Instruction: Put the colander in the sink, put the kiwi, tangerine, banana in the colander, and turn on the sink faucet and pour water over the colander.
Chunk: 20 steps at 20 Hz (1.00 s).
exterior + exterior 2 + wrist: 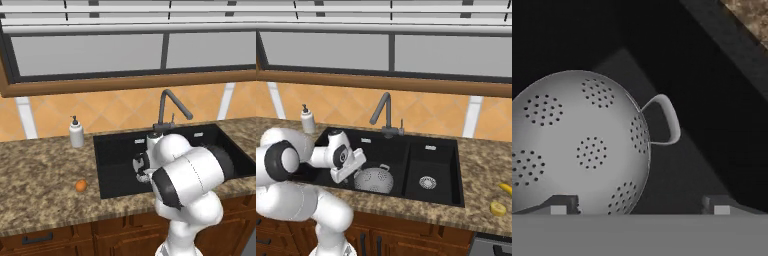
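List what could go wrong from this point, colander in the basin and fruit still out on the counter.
1. The colander appears to lie dome-up in the large basin of the sink, so fruit might roll off it unless it is turned over.
2. The tangerine sits loose near the counter's front edge; a nudge could roll it off.
3. The open gripper hangs close over the colander and may bump it.

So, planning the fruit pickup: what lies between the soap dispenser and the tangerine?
Bare granite counter lies between the soap dispenser and the tangerine, in the left base view.
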{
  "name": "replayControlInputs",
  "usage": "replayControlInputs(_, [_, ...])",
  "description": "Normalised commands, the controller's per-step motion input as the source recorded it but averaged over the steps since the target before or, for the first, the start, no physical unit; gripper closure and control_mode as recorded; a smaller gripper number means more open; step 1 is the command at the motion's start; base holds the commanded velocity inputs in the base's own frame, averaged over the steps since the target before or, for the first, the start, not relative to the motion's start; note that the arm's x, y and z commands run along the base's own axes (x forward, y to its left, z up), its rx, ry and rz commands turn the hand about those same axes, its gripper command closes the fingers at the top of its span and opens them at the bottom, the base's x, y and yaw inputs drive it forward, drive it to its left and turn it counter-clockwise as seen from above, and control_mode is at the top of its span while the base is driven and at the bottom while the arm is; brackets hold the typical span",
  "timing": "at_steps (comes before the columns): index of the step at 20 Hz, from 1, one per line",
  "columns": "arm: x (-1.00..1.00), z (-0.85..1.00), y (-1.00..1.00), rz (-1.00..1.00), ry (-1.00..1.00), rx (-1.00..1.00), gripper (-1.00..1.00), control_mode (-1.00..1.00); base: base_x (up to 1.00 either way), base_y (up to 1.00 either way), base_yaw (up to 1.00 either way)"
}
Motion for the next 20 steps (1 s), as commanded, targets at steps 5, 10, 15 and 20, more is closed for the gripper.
replayControlInputs(5, [-0.19,0.87,0.03,0.11,0.10,0.00,-1.00,-1.00,0.00,0.00,0.00])
replayControlInputs(10, [-0.61,0.47,0.26,0.47,0.06,-0.04,-1.00,-1.00,0.00,0.00,0.00])
replayControlInputs(15, [-0.48,0.43,0.33,0.86,0.00,-0.17,-1.00,-1.00,0.00,0.00,0.00])
replayControlInputs(20, [-0.35,0.45,0.42,0.95,0.01,-0.21,-1.00,-1.00,0.00,0.00,0.00])
